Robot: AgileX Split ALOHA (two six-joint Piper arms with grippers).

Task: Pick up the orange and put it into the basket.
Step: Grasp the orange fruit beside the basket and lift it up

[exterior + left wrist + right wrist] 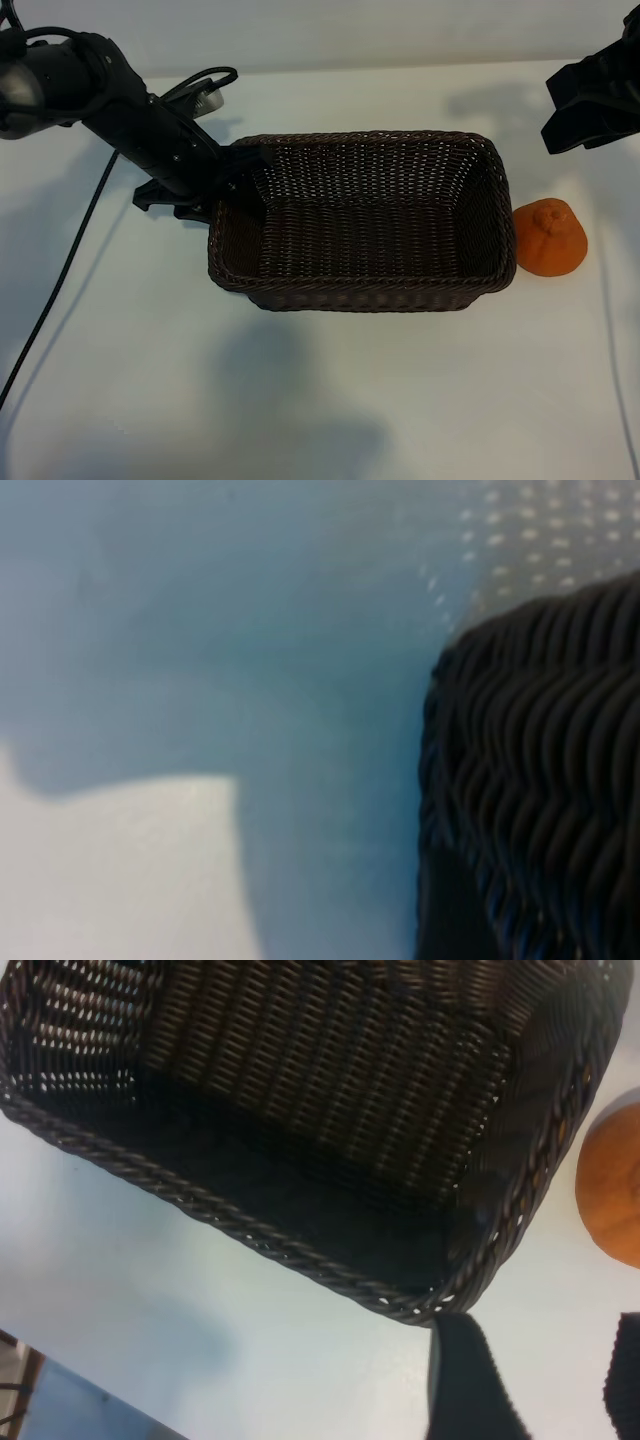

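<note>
So from the outside camera we're looking at a task that's basically not started yet. The orange (550, 238) is sitting on the table (330, 390) just beside the basket's right-hand end, and the basket (365, 290) has nothing in it. The right gripper (585, 112) is hanging up near the top right corner, above and behind the orange, well apart from it; its fingers are standing partly apart with nothing between them. The left gripper (222, 190) is parked at the basket's left end, right over the rim. We can't tell from here whether it's touching or pinching the wicker, or how its fingers are standing.

The left wrist camera is just giving us a blurry close-up of the basket's woven wall (540, 780) against the pale tabletop. Only one finger showing, so no help on that grip.

The right wrist camera is showing the empty basket from above, the orange (612, 1195) peeking in at the edge outside the rim, and two dark fingers (465, 1380) spread with nothing held.

So we're guessing everything's still left: reach, grab, lift, drop.

Surface is a plain white tabletop with soft shadows, a black cable (60, 280) trailing along the left, pale wall behind.
</note>
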